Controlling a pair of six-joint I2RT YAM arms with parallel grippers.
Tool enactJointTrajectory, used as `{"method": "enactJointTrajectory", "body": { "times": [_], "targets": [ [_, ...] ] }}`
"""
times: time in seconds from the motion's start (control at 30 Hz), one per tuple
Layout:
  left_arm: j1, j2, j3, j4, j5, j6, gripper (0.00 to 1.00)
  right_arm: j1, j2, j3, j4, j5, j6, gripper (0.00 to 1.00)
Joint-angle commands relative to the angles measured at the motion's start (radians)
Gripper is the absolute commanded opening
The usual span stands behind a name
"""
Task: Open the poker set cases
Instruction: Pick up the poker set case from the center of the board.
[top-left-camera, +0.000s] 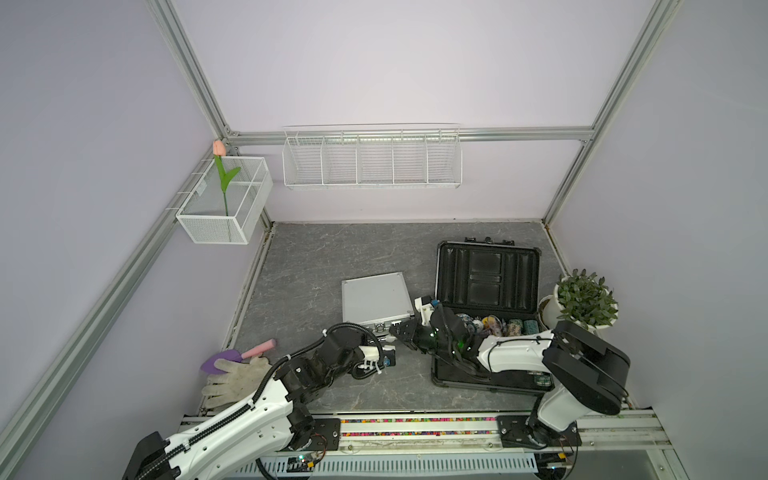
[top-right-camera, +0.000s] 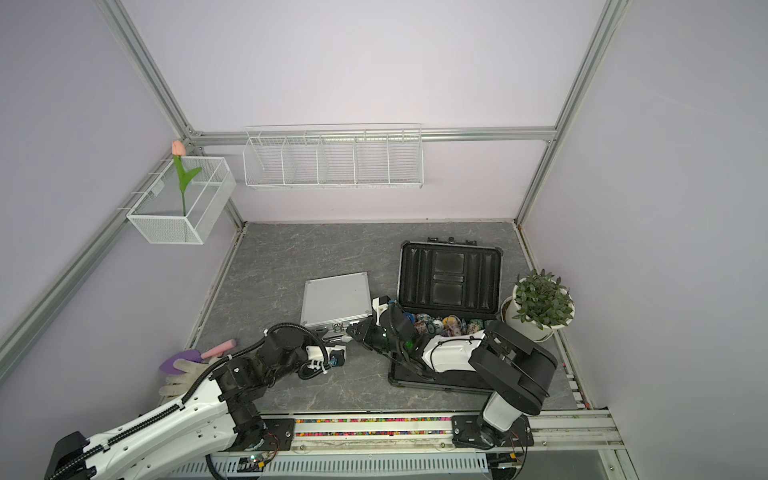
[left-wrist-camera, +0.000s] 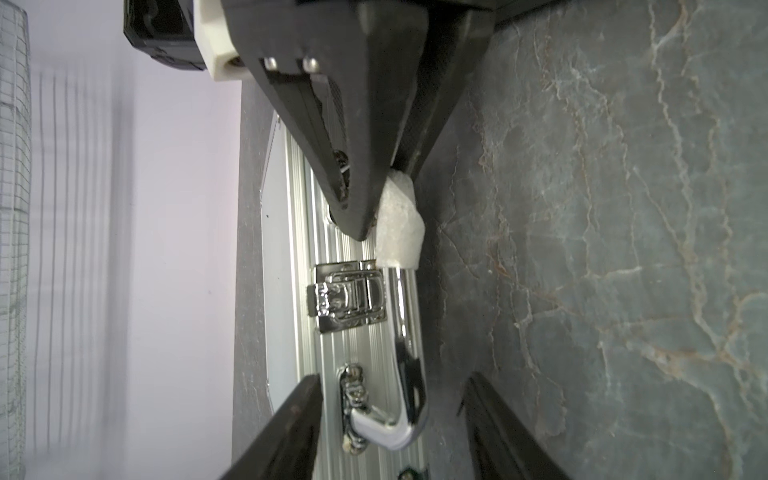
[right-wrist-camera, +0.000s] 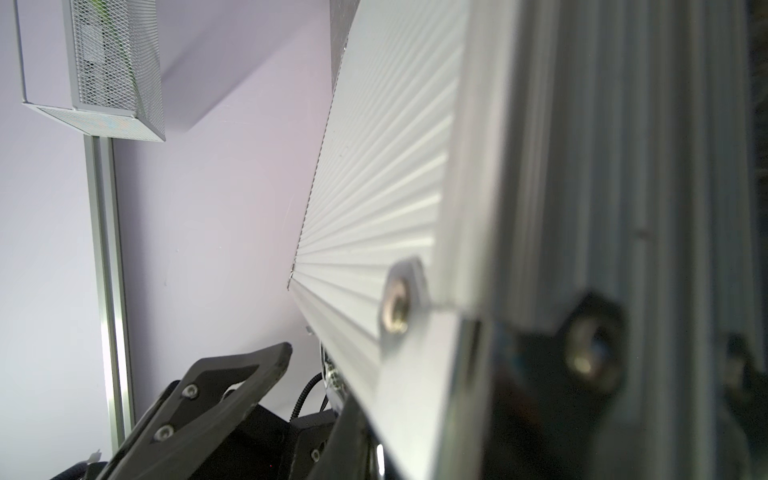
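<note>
Dark grey case (top-left-camera: 486, 274) found opened, lid raised, chips exposed. Silver case (top-left-camera: 376, 297) found flat at table centre, lid down, latch (left-wrist-camera: 347, 297) fastened. Left gripper (left-wrist-camera: 392, 378) jaws parted astride front edge, nothing clamped. Right gripper (left-wrist-camera: 374, 216) jaws closed on silver case, beside latch. Half judged outstanding.

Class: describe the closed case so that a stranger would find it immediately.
On the grey marbled tabletop, look near the middle, left of the big black case standing open. The silver case lies flat there: smaller, square, ribbed aluminium, lid shut.
</note>
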Motion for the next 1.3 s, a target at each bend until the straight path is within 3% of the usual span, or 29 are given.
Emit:
{"method": "enactJointTrajectory", "body": {
  "times": [0.0, 0.17, 0.63, 1.03, 1.27],
  "targets": [
    [-0.004, -0.001, 0.003, 0.048, -0.030, 0.007, 0.54, -0.001, -0.046, 0.035, 0.037, -0.026, 0.048, 0.07],
    [-0.004, -0.008, -0.010, 0.070, -0.057, 0.024, 0.45, -0.001, -0.055, 0.031, 0.038, -0.038, 0.063, 0.07],
    [-0.003, -0.010, -0.024, 0.063, -0.053, 0.045, 0.47, 0.000, -0.001, 0.010, 0.179, -0.089, 0.235, 0.07],
    [-0.003, -0.021, -0.024, 0.084, -0.081, 0.045, 0.28, 0.000, 0.034, -0.009, 0.264, -0.113, 0.312, 0.07],
    [-0.003, -0.018, -0.027, 0.096, -0.091, 0.044, 0.30, 0.006, 0.035, -0.014, 0.320, -0.116, 0.350, 0.07]
  ]
}}
